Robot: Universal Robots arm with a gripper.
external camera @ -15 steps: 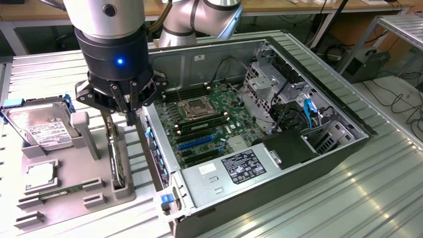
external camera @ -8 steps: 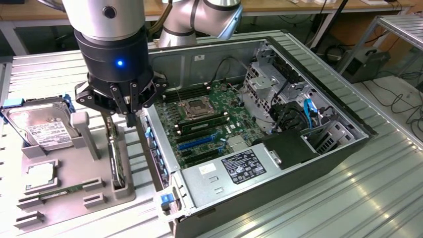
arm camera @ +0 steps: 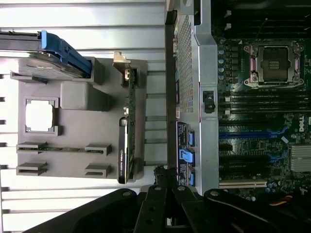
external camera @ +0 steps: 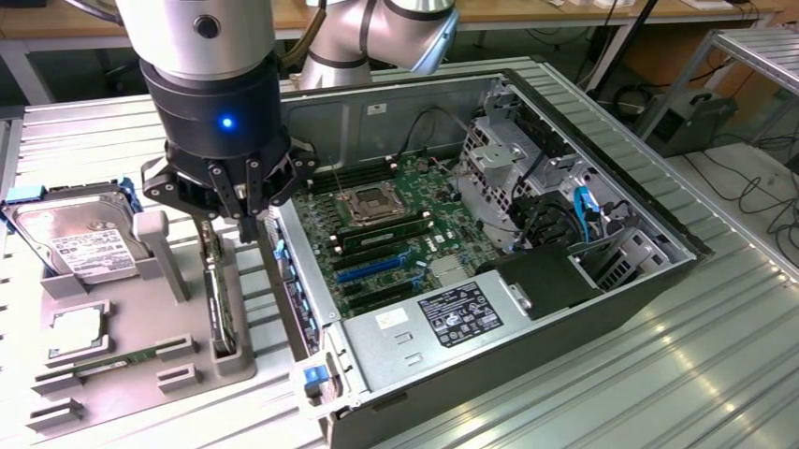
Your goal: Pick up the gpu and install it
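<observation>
**Scene, read from the exterior view's left to its right.** A grey fixture tray (external camera: 148, 313) (arm camera: 97, 121) lies on the slatted metal worktop (external camera: 699, 355).

- **Far left of the tray:** a hard drive (external camera: 73, 241) (arm camera: 34, 63) with a white label and a blue side rail leans in its cradle.
- **Nearer on the tray:** a square processor chip (external camera: 75, 325) (arm camera: 39, 116) lies flat. Nearer again, a narrow green memory stick (external camera: 115, 363) (arm camera: 60, 147) rests across two holders.
- **Right edge of the tray:** the gpu (external camera: 221, 304) (arm camera: 126, 145) stands on its long edge in a slot. Its silver bracket is at the far end, and it is not yet in the machine.
- **Above the strip between the tray and the case:** the gripper (external camera: 247, 224) (arm camera: 164, 177) hangs from the arm. Its jaws are drawn together and grip nothing. They are near the gpu and apart from it.
- **Right of the tray:** the open computer case (external camera: 500, 365) (arm camera: 194, 97) lies on its side. Its motherboard (external camera: 387, 234) (arm camera: 262, 102) is exposed, showing a bare processor socket and blue and black expansion slots.
</observation>
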